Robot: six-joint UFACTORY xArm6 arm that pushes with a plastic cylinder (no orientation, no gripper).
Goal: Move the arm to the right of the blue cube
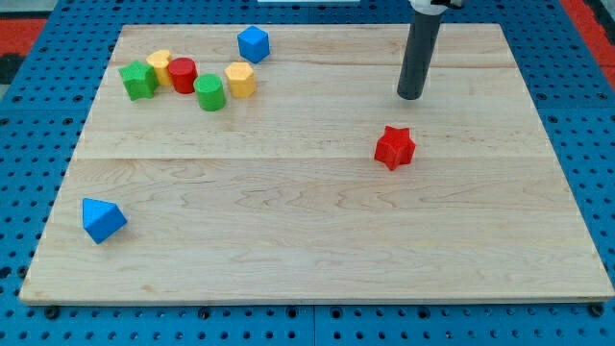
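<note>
A light wooden board lies flat on a blue table full of small holes. On the board, at the view's top left, sit a blue cube, a green star block, a yellow block, a red round block, a green round block and a yellow six-sided block. A red star block sits right of the middle. A blue wedge block sits at the bottom left.

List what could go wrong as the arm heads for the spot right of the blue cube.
My tip is far to the view's right of the blue cube. Overshooting leftward could knock that cube. Sliding too low in the view could clip the yellow block just below it.
</note>
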